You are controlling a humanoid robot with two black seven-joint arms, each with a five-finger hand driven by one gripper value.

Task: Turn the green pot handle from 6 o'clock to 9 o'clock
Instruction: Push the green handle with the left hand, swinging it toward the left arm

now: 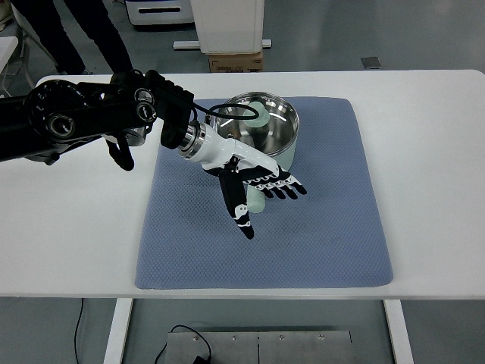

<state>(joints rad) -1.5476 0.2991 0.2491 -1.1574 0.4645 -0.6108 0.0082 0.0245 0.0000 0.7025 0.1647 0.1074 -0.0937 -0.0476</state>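
The green pot (265, 127) with a shiny steel inside stands at the far middle of the blue mat (333, 227). Its pale green handle (256, 202) sticks out toward the near side, about 6 o'clock. My left hand (267, 203) reaches in from the left and lies over the handle. Its fingers (284, 186) are stretched out to the right and its thumb (242, 218) points toward me, with the handle showing between them. The fingers are spread, not closed around the handle. Most of the handle is hidden under the palm.
The mat lies on a white table (432, 152). My left forearm (83, 114) crosses the table's far left. Beyond the far edge stand a person's legs (83, 34), a white cabinet (227, 23) and a cardboard box (235, 61).
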